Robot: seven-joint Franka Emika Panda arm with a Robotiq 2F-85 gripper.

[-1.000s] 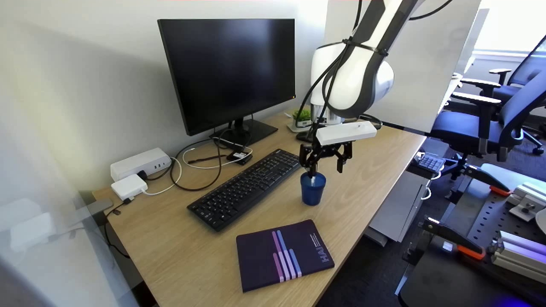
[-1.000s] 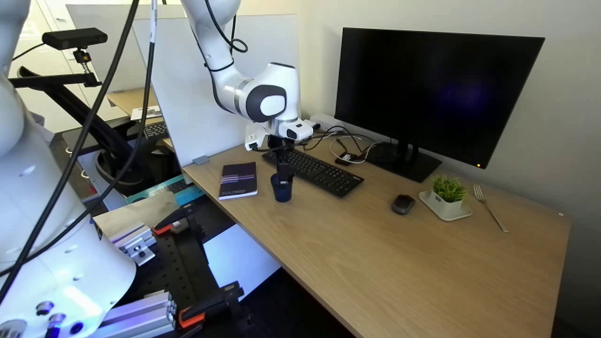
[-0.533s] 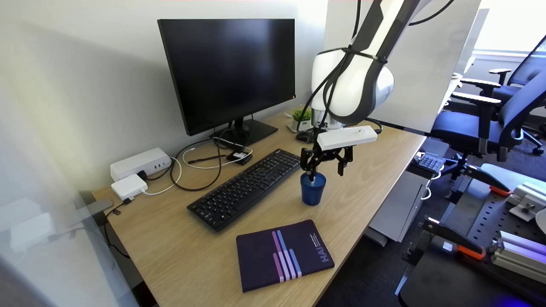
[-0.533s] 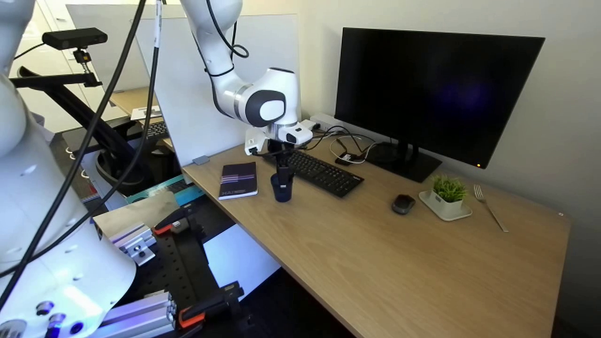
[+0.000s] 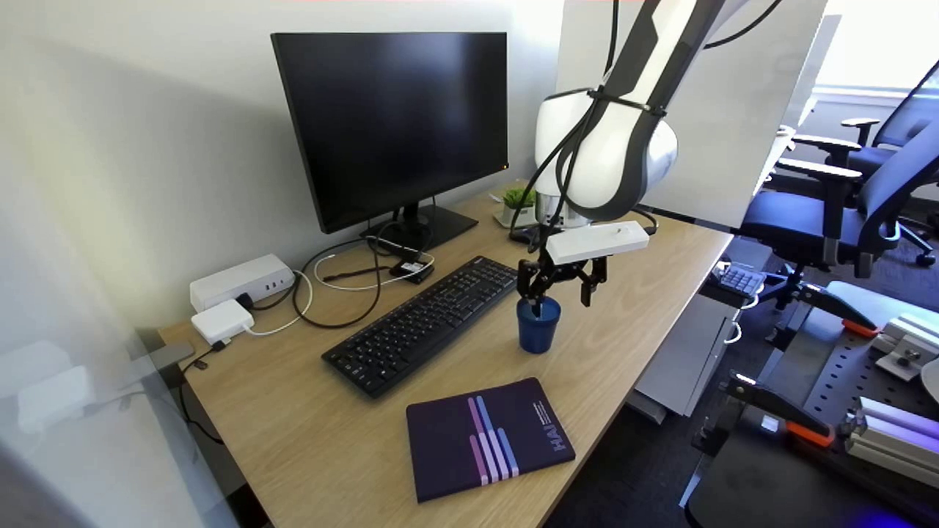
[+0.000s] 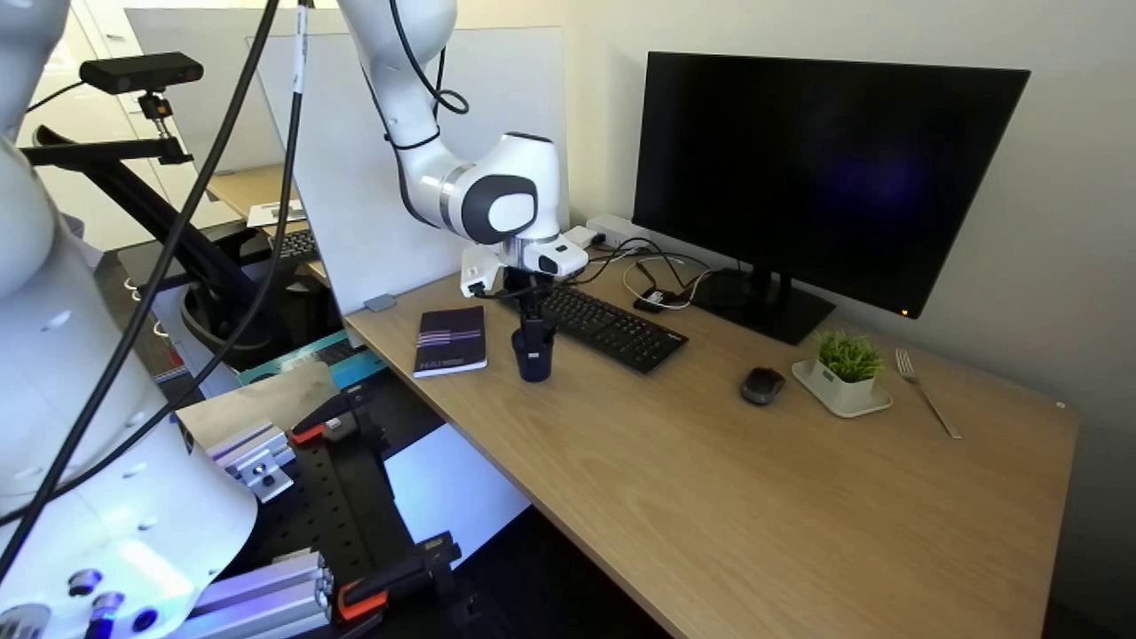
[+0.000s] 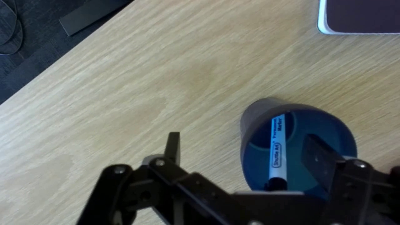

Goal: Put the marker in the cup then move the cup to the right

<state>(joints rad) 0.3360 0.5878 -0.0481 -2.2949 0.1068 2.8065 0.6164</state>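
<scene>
In the wrist view we see the marker point(image 7: 278, 150) inside the blue cup point(image 7: 296, 147), right of centre, its dark end toward the frame's bottom. The jaws are spread wide, one finger point(image 7: 317, 157) at the cup's mouth, the other outside, farther left. In an exterior view we find the cup upright on the worktop point(image 5: 612, 323), near the keyboard point(image 5: 425, 323).

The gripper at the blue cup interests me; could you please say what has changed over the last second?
The gripper has come down a little, taking one finger lower into the cup; it stands open throughout, so nothing was gripped or let go. The cup, notebook and keyboard stayed put. Whether the marker shifted inside the cup, I cannot tell.
</scene>
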